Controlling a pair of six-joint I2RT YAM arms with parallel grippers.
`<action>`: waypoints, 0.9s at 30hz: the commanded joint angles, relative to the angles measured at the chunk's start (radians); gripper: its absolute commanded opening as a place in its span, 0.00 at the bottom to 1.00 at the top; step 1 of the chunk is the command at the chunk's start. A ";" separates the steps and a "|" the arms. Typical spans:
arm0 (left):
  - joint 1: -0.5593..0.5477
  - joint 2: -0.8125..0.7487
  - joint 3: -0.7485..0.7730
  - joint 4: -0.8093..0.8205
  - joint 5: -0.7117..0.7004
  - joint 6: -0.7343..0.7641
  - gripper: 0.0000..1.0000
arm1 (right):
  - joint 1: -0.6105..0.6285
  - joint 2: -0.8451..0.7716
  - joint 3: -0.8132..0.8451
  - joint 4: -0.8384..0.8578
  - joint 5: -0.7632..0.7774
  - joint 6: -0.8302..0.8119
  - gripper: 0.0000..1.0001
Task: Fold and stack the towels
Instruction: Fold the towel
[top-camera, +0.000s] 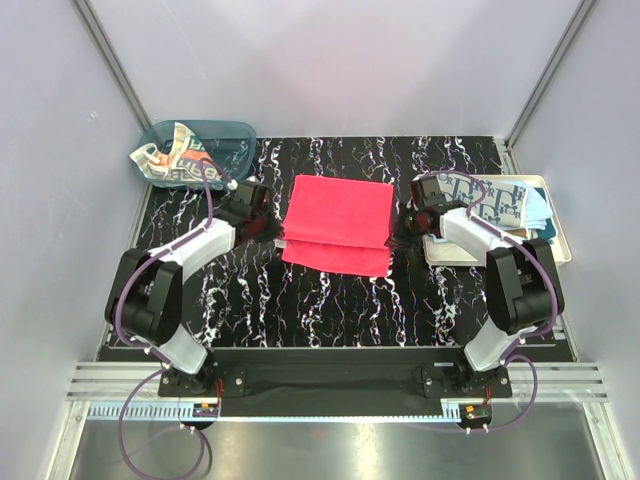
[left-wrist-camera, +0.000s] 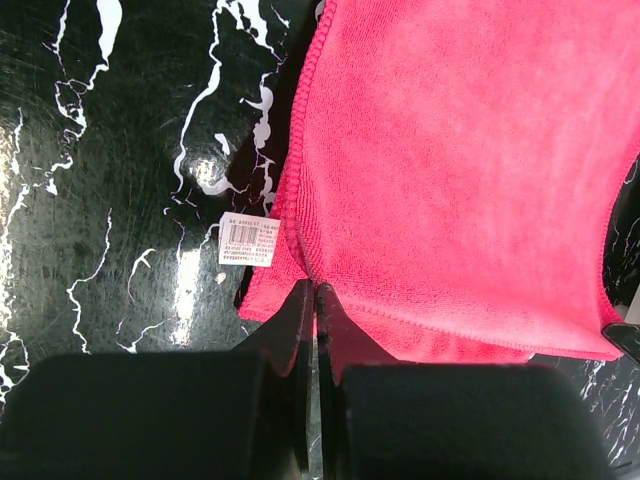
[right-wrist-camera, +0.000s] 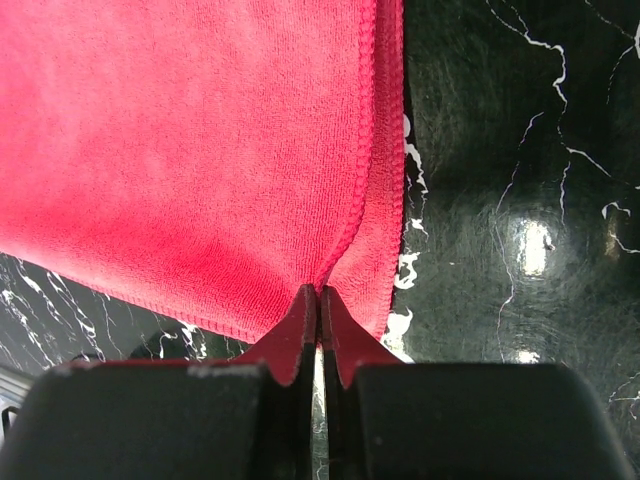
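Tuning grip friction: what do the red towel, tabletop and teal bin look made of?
The red towel: soft fuzzy pile, matte, stitched hem; likely microfibre or terry. The tabletop: black with white veining, glossy with lamp glare; marble-look, real stone or laminate unclear. The teal bin: translucent, with the printed towel showing through its wall; probably plastic.

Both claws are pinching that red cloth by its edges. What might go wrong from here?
1. The left gripper and the right gripper each hold only the hem of the red towel, so one side may slip free.
2. Its layers lie unevenly in the top view, so the fold might end crooked.
3. The right arm sits close to the tray; a wide swing might nudge it.
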 joint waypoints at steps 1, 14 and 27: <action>0.000 -0.027 0.033 0.022 -0.004 -0.001 0.00 | 0.007 -0.031 0.048 -0.002 0.030 -0.006 0.00; 0.000 -0.144 0.038 -0.024 -0.009 0.013 0.00 | 0.009 -0.166 0.065 -0.078 0.045 -0.003 0.00; 0.000 -0.081 -0.100 0.067 0.010 -0.007 0.00 | 0.033 -0.103 -0.098 0.034 -0.007 0.026 0.00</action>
